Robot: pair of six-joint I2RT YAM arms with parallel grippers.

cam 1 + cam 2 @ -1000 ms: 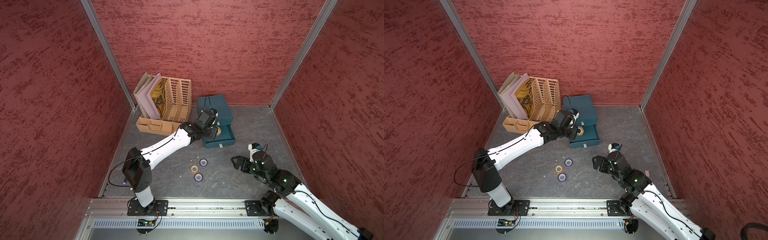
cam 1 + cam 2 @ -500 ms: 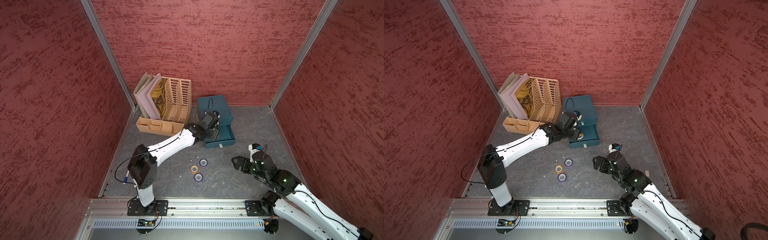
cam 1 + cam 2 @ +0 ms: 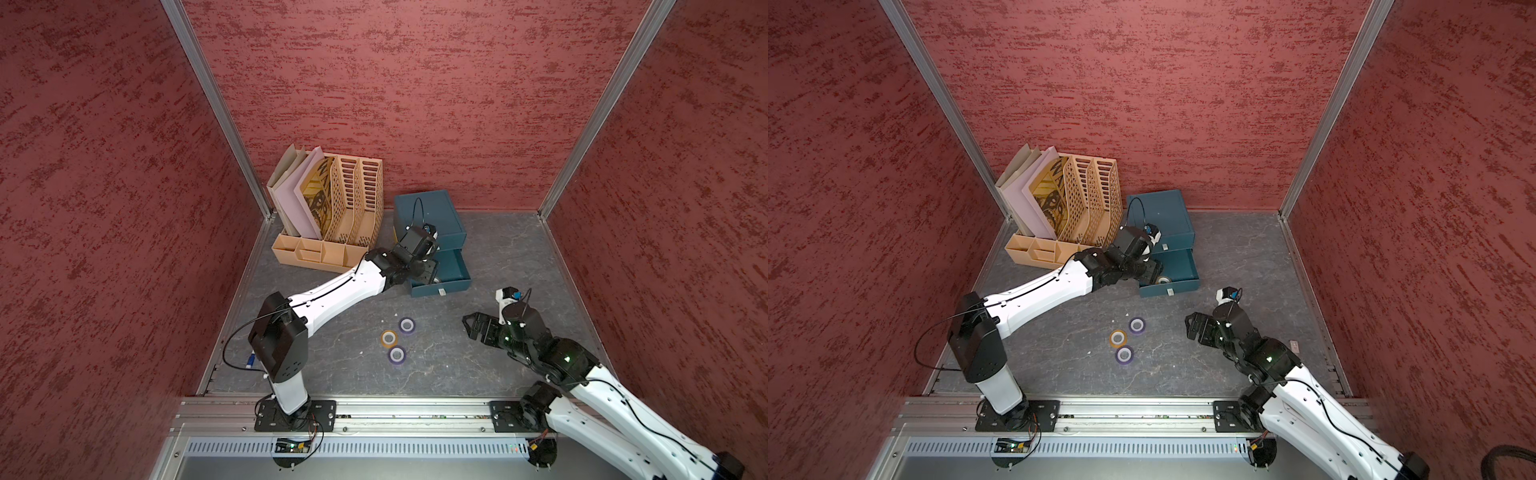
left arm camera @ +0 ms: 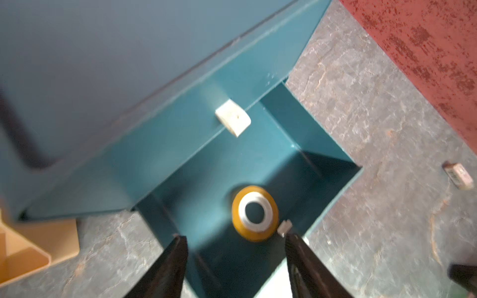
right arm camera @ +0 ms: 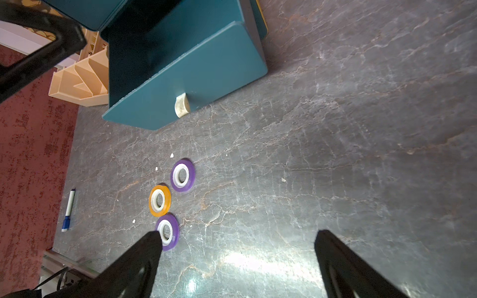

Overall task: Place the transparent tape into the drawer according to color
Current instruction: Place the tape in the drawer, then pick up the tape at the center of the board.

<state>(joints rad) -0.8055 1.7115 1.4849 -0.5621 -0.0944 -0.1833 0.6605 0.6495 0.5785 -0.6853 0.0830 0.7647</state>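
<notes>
Starting at the left, we see the tan file organizer [image 3: 332, 208] against the back wall, no part of the job. Next come three rolls loose on the grey table [image 3: 436, 374], close together yet apart: an orange-yellow roll [image 3: 389, 338] with the far purple roll [image 3: 407, 324] and the near purple roll [image 3: 397, 354] on either side.

Then comes the left gripper [image 4: 235, 236], hanging over the pulled-out drawer [image 4: 211, 185] of the teal chest [image 3: 440, 208]. Its jaws stand spread with nothing between them. A second orange-yellow roll [image 4: 255, 213] lies flat on the drawer floor, near the front wall. This drawer is the lower one of the chest, as both top views show.

Furthest right, the right gripper [image 5: 237, 236] hovers low above bare table, jaws wide and empty. One fingertip [image 5: 152, 242] overlaps the near purple roll in its wrist view, though the top views show them apart.

We judge the step in hand to be the drop of an orange-yellow roll, and it looks finished. The next move calls for lifting the left gripper clear of the drawer walls. After that comes the loose orange-yellow roll, a tight pick between its purple neighbours, bound for the same drawer.
</notes>
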